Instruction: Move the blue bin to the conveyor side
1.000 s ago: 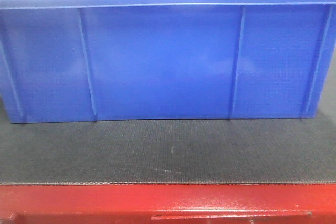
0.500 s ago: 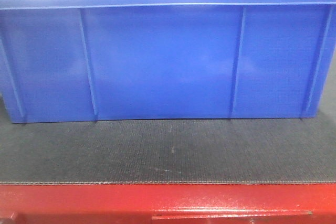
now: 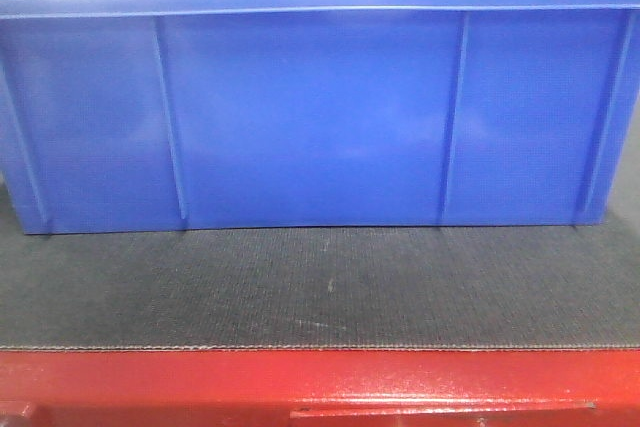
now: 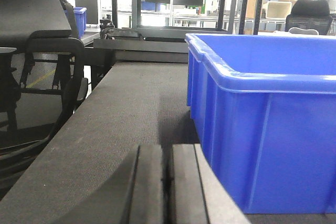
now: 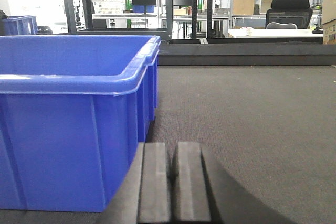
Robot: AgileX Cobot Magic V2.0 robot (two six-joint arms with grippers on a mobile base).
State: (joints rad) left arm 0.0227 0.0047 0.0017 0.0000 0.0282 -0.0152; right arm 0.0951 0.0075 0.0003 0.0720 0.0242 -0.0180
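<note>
The blue bin (image 3: 320,107) fills the front view, standing on the dark woven belt of the conveyor side (image 3: 320,287), edged in front by a red frame (image 3: 320,387). In the left wrist view the blue bin (image 4: 262,108) stands to the right of my left gripper (image 4: 167,153), which is shut with nothing between its pads, low over the belt (image 4: 115,119) near the bin's left end. In the right wrist view the blue bin (image 5: 73,119) is to the left of my right gripper (image 5: 172,150), also shut and empty, beside the bin's right end over the belt (image 5: 247,114).
A black office chair (image 4: 37,77) stands left of the belt. Dark metal shelving (image 5: 131,3) and tables lie beyond the belt's far end, with another blue crate (image 5: 21,24) far left and a black chair (image 5: 289,9) at back right.
</note>
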